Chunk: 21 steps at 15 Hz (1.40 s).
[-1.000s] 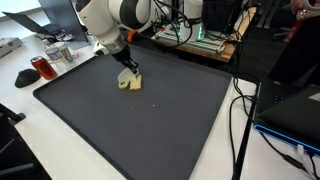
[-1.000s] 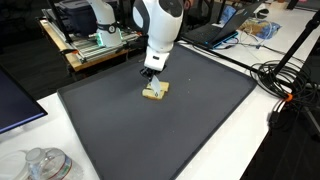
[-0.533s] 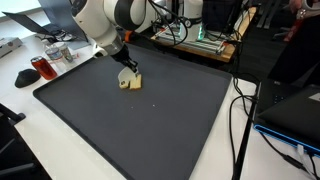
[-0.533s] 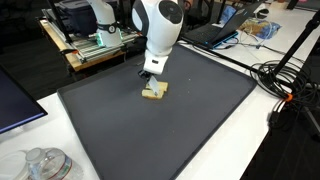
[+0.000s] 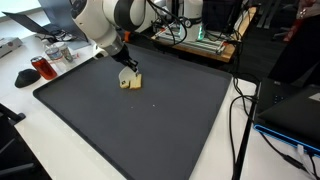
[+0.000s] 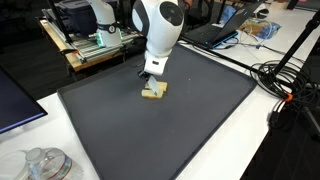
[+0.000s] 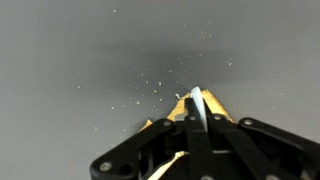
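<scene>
White, smooth desk [image 5: 28, 100] at left. Next we see the tool [image 5: 126, 71], clenched, tips right over a small tan flat-sided block [image 5: 131, 84]. The block lies near the middle of a matte black rectangular mat [image 5: 165, 120]. In the wrist view a thin pale sliver [image 7: 196, 100] shows between the fingertips; we can't tell what it is. Black cables [image 5: 238, 115] at right.

Yellow block [image 7: 216, 108] probably half behind jaws
</scene>
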### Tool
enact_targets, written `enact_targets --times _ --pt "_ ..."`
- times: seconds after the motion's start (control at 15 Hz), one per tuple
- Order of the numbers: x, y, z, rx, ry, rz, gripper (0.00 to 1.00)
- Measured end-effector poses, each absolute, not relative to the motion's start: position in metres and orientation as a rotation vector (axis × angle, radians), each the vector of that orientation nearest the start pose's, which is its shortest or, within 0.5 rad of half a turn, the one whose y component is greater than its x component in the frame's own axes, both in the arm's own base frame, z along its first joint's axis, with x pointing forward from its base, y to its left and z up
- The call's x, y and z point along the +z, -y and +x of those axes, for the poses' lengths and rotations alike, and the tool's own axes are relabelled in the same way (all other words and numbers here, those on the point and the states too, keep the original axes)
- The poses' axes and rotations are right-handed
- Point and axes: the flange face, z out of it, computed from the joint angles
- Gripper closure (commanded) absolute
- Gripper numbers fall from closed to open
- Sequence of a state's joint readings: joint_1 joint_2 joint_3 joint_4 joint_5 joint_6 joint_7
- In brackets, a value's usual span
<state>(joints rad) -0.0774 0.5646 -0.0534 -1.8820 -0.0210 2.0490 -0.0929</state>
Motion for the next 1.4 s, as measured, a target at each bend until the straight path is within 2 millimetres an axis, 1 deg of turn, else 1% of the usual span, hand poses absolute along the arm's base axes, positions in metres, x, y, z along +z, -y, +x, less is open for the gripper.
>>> enact_targets --times 0.2,0.53,0.93,1.2,1.4 --pt "0.181 0.074 0.581 0.621 -0.003 -3.103 0.99" --pt "0.181 0.063 0.578 0.622 0.080 -3.166 0.99" --pt "0.181 0.053 0.576 0.647 0.157 -3.197 0.99" --pt "0.180 0.053 0.574 0.657 0.178 -3.197 0.99" --pt "0.180 0.056 0.569 0.670 0.180 -3.191 0.99"
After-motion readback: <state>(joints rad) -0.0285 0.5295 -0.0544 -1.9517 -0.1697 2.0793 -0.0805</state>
